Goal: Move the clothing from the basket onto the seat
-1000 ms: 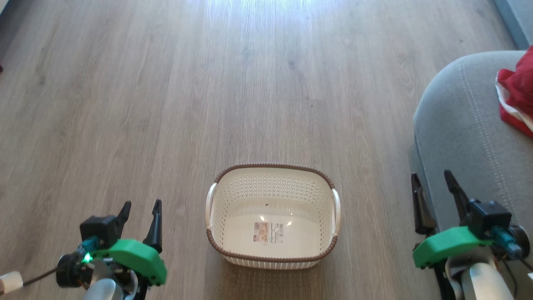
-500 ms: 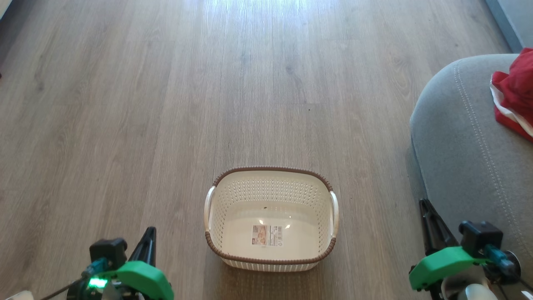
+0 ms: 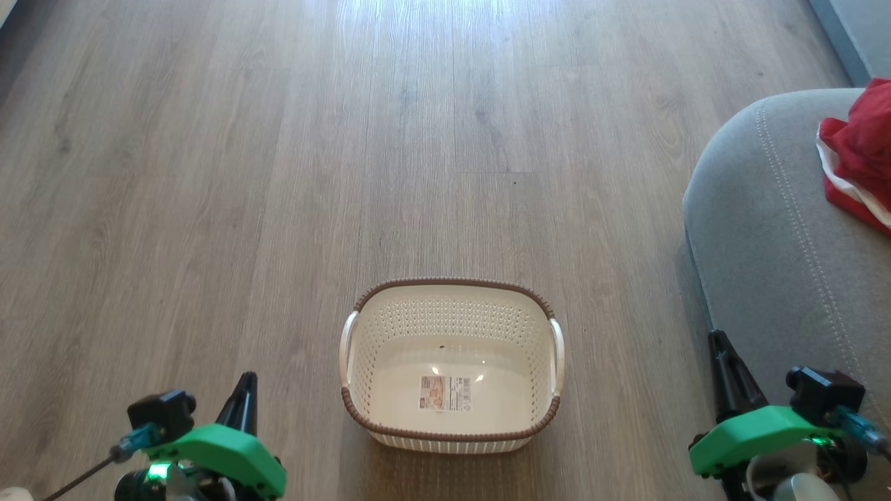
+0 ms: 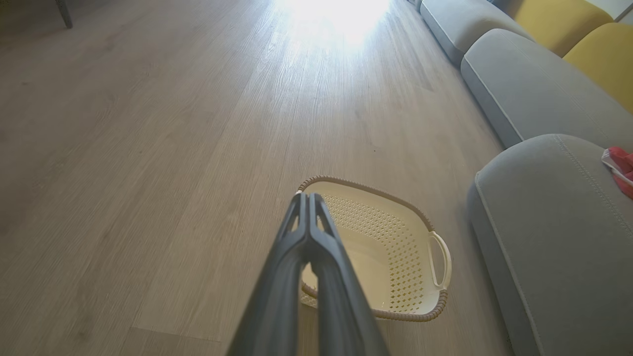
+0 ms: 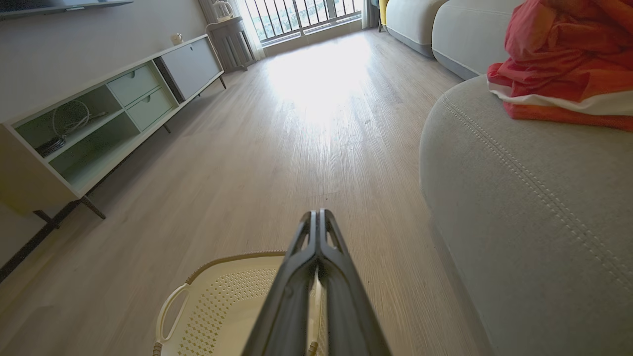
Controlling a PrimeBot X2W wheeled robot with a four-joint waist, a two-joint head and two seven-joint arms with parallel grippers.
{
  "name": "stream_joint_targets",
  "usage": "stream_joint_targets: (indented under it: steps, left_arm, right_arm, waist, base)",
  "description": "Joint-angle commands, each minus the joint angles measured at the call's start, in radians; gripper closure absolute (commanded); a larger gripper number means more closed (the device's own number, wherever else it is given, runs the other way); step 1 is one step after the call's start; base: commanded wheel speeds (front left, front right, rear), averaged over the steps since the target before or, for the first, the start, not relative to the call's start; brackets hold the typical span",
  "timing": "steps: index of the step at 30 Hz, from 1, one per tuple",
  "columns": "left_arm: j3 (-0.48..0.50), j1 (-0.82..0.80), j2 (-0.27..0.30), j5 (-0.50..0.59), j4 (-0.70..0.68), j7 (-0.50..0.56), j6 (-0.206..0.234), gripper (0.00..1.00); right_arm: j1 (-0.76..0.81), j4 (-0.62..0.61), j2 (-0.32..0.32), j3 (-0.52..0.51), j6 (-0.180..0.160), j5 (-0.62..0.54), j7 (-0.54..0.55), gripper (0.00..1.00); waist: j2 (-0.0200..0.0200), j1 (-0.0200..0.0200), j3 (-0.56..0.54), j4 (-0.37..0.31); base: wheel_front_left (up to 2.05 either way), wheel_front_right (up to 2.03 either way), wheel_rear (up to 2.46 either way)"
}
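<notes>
Your clothing (image 3: 860,160) lies on the seat (image 3: 766,229), well ahead of your right gripper (image 3: 721,348), which is closed tight. Your left gripper (image 3: 243,390) is closed too, the basket (image 3: 452,284) standing between the two.

The left gripper (image 3: 244,381) hangs low, just left of the basket (image 3: 451,282), its two dark fingers pressed together and pointing forward. The right gripper (image 3: 718,341) hangs to the basket's right, somewhat further off, its fingers likewise closed tip to tip.
</notes>
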Motion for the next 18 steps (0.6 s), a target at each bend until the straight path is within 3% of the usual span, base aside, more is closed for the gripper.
stream_joint_targets:
  steps: [1, 18]
  left_arm:
    - [0.029, -0.043, 0.006, -0.024, -0.036, 0.004, -0.012, 1.00]
    - [0.091, -0.044, -0.020, -0.185, -0.059, 0.056, -0.046, 1.00]
  right_arm:
    - [-0.044, -0.037, -0.004, -0.005, 0.000, 0.033, 0.005, 1.00]
    - [-0.054, -0.046, -0.004, -0.012, 0.000, 0.249, 0.057, 1.00]
  waist:
    - [0.0000, 0.0001, 0.000, 0.000]
    - [0.0000, 0.0001, 0.001, -0.006]
  base:
    - [0.00, 0.00, 0.00]
    - [0.00, 0.00, 0.00]
